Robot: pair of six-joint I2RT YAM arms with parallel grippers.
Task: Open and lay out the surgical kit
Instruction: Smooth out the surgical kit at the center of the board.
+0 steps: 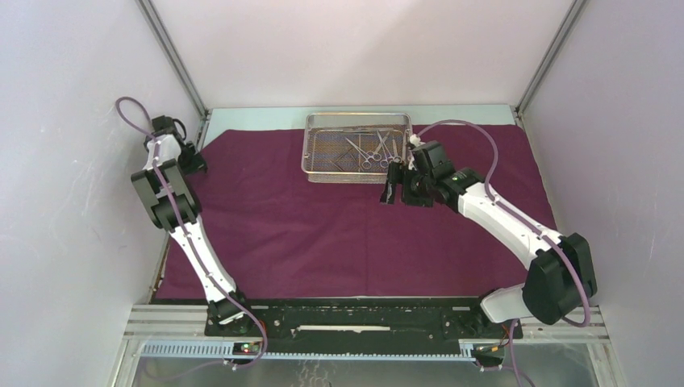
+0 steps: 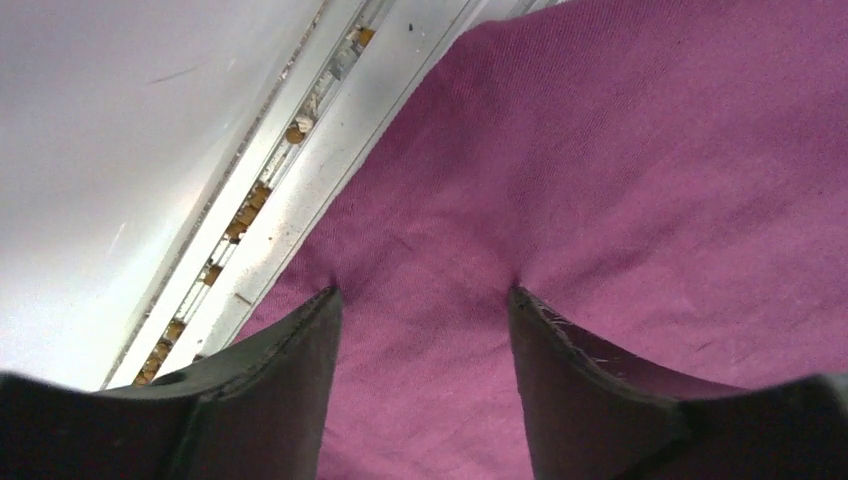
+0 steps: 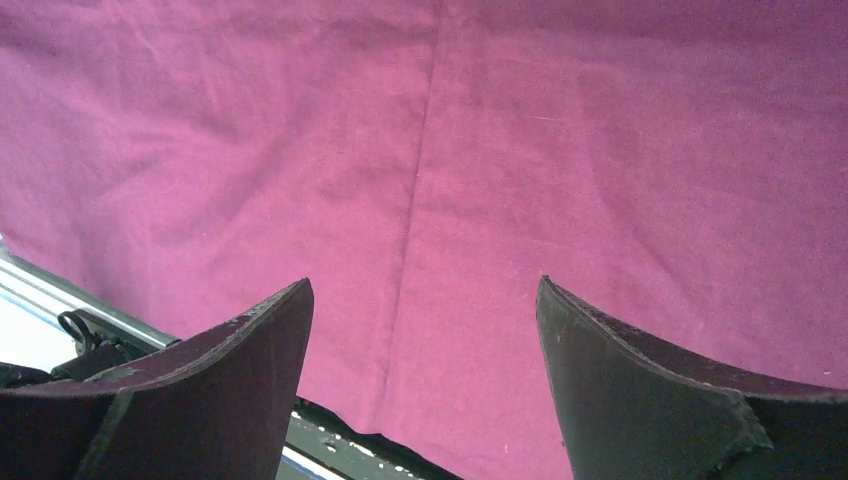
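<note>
The maroon-purple cloth lies spread flat over the table. At its far edge stands the silver wire-mesh tray, holding several slim steel instruments. My left gripper is at the cloth's far left corner. In the left wrist view its jaws stand apart, both tips pressed into the cloth, which puckers at each tip. My right gripper hangs just in front of the tray's near right corner. It is open above the cloth with nothing between its fingers.
An aluminium rail and the white side wall run close along the cloth's left edge. A crease runs down the cloth in the right wrist view, and the dark base strip shows past the cloth's near edge. White walls enclose the table.
</note>
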